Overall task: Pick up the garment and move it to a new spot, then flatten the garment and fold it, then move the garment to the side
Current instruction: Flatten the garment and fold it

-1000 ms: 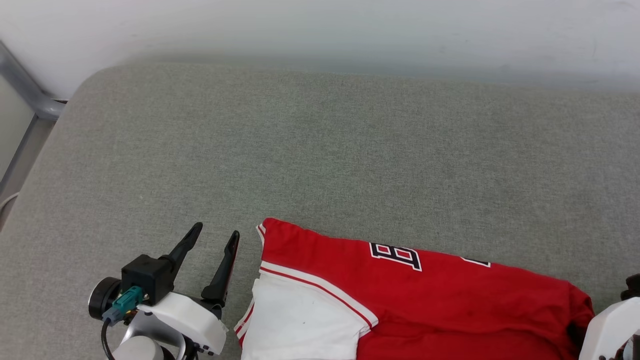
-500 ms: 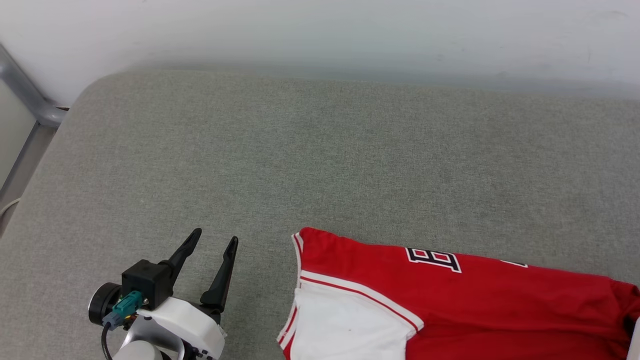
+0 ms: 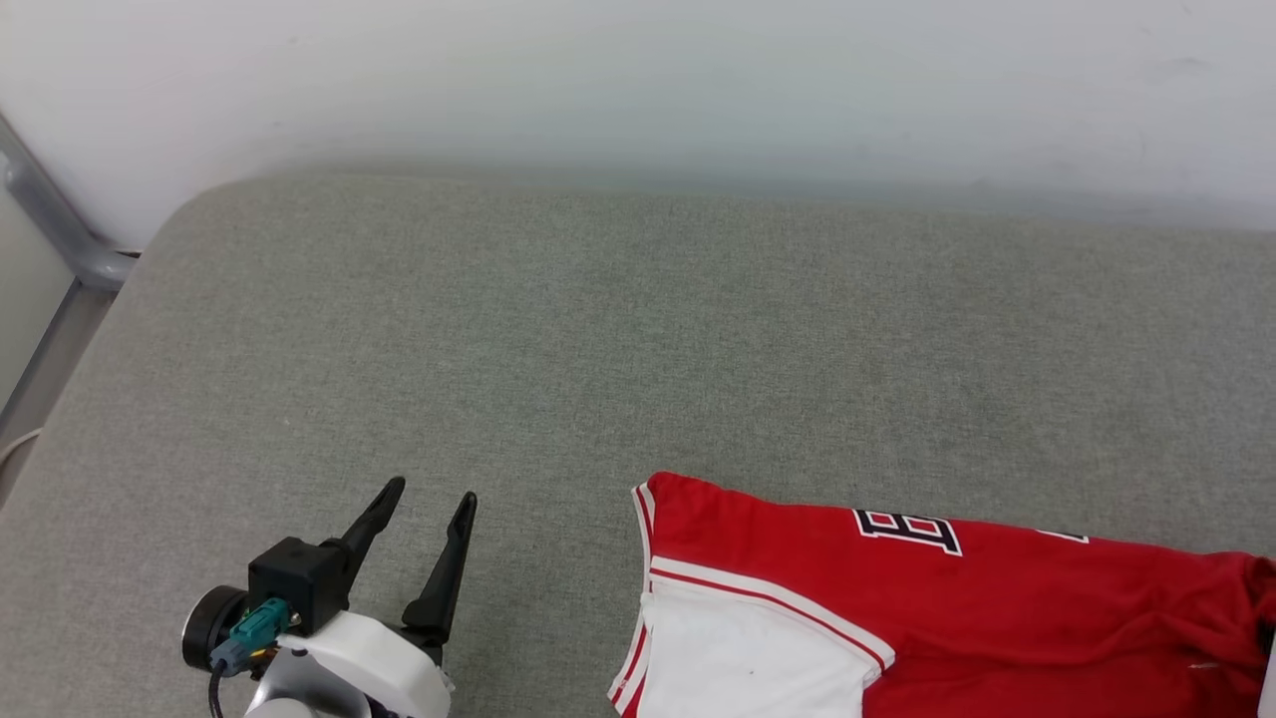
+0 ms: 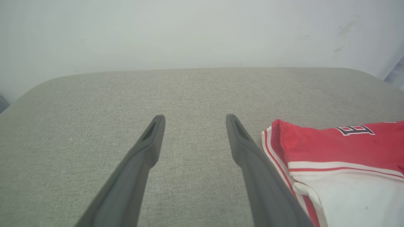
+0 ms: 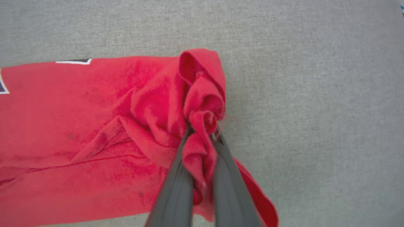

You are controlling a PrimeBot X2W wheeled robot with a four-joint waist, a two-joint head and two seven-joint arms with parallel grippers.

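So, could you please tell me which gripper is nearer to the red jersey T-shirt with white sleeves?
Right: the right gripper is shut on a bunched fold of the red jersey T-shirt; the left gripper stands open beside its white sleeve, apart.

From the head view I'm looking at a wide padded surface (image 3: 598,329) covered in grey-green woven cloth, with its far left corner rounded off. Behind it a plain white wall (image 3: 638,80) runs the full width and meets the pad along a soft, shadowed line. At the left edge a grey metal rail (image 3: 45,204) slants down past that corner. On the left wrist view I can pick out a few faint dark scuff marks (image 4: 345,26) high on the wall's right side. The cloth lies flat and even.
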